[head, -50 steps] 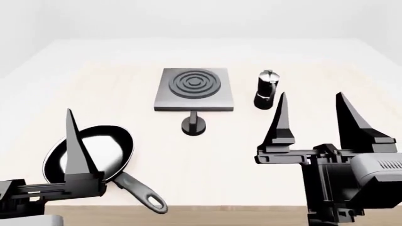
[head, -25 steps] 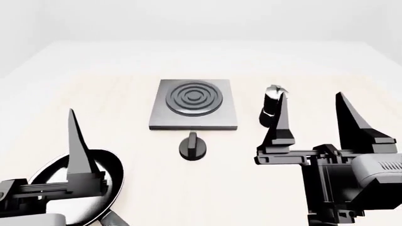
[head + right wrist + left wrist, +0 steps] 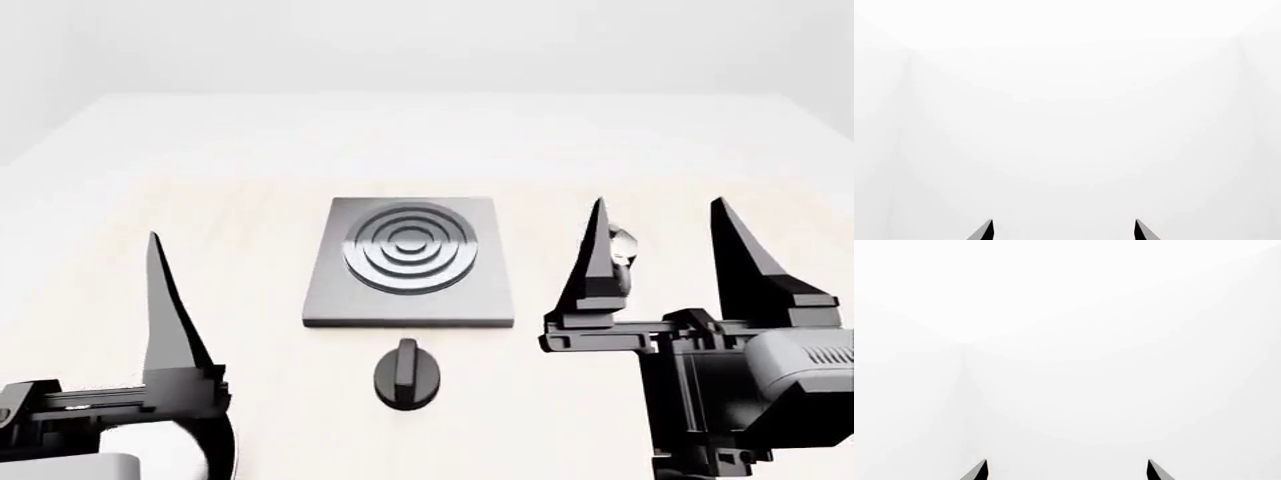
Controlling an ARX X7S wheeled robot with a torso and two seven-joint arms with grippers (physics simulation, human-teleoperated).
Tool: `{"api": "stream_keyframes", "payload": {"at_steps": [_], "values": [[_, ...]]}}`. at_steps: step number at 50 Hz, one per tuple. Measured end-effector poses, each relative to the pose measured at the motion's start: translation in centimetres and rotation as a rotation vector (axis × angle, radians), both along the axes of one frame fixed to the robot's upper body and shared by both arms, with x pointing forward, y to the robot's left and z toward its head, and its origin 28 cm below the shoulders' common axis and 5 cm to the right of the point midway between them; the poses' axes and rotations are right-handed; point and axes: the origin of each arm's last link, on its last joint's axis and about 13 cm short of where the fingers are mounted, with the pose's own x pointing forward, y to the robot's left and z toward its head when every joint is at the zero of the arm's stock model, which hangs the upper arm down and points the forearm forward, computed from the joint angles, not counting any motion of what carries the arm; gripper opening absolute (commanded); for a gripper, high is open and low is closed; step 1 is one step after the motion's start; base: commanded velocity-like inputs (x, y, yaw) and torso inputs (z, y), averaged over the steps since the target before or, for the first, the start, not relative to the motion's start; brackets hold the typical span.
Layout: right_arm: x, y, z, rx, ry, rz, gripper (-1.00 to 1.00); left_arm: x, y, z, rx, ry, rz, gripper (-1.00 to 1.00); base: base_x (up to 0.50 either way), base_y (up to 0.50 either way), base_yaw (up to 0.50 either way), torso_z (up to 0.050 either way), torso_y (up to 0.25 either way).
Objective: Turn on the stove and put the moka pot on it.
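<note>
On the desk (image 3: pixel 200 250) the stove (image 3: pixel 408 262) lies centred, its knob (image 3: pixel 407 375) just in front. The moka pot (image 3: pixel 617 252), beside the stove's right edge, is mostly hidden behind the right tool (image 3: pixel 657 240). Both tools, including the left tool (image 3: pixel 1066 471), gape wide and empty, so a blind reach could topple the pot.

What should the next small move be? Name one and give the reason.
Probably lower the left gripper toward the black knob, since turning the stove on likely comes first. Both grippers sit raised and open, holding nothing. The moka pot stands off the burner, mostly hidden behind a finger of the right gripper.
</note>
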Motion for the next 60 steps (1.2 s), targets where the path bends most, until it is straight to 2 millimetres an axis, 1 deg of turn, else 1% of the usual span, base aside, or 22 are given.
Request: {"api": "stream_keyframes", "payload": {"at_steps": [6, 15, 25, 34, 47, 53, 60], "values": [[0.0, 0.0, -0.1, -0.001, 0.0, 0.001, 1.0, 0.0, 0.0, 0.0, -0.001, 0.003, -0.001, 1.0, 0.26, 0.0, 0.0, 0.0, 0.0], [0.0, 0.0, 0.0, -0.003, -0.003, 0.004, 1.0, 0.4, -0.1, 0.0, -0.01, 0.026, -0.011, 1.0, 0.0, 0.0, 0.0, 0.0, 0.0], [-0.1, 0.0, -0.1, 0.0, -0.002, 0.008, 1.0, 2.2, -0.6, 0.5, -0.042, 0.13, -0.078, 1.0, 0.0, 0.0, 0.0, 0.0, 0.0], [-0.2, 0.0, -0.1, 0.001, -0.002, 0.011, 1.0, 4.5, -1.0, 0.4, -0.125, 0.263, -0.198, 1.0, 0.0, 0.0, 0.0, 0.0, 0.0], [-0.4, 0.2, 0.0, -0.001, -0.004, 0.018, 1.0, 7.6, -1.4, -0.7, -0.206, 0.446, -0.329, 1.0, 0.0, 0.0, 0.0, 0.0, 0.0], [-0.4, 0.2, 0.1, 0.0, -0.005, 0.019, 1.0, 8.4, -1.8, -1.6, -0.242, 0.525, -0.381, 1.0, 0.0, 0.0, 0.0, 0.0, 0.0], [-0.5, 0.2, 0.2, 0.001, -0.008, 0.021, 1.0, 9.0, -2.3, -2.8, -0.295, 0.615, -0.441, 1.0, 0.0, 0.0, 0.0, 0.0, 0.0]]}}
